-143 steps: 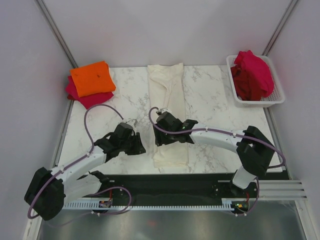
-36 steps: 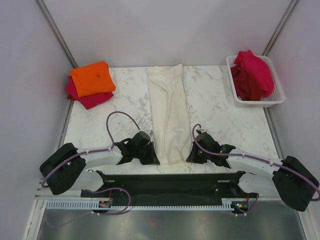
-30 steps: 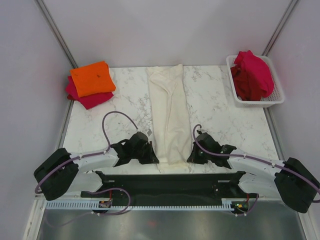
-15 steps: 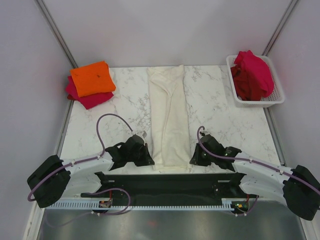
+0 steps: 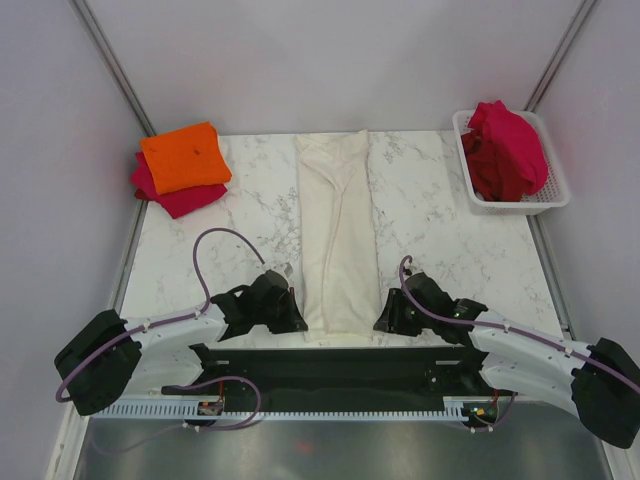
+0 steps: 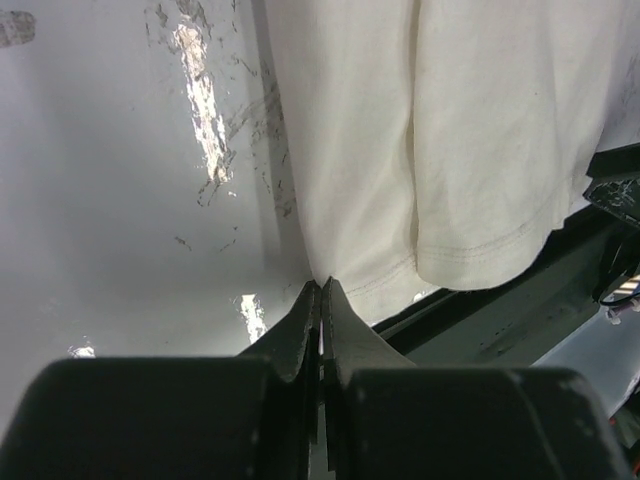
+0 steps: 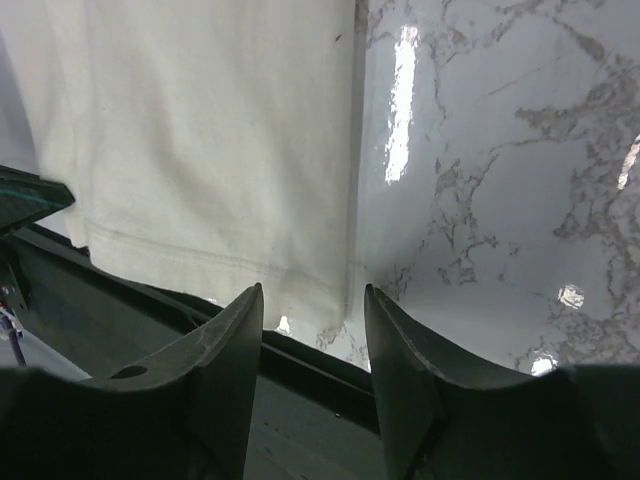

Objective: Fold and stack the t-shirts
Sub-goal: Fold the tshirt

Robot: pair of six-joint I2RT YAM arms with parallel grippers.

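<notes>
With the cream-white t-shirt lying as a long strip down the centre of the bench, the right gripper, jaws apart at the lower-right hem corner, should bite every layer, and the closed left gripper must reopen to match.

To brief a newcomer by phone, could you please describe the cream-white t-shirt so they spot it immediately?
On the marble table, look down the middle: the cream-white t-shirt lies as one long narrow strip from far edge to near edge. It alone is pale; the orange t-shirt and crimson t-shirts sit in far corners.
</notes>
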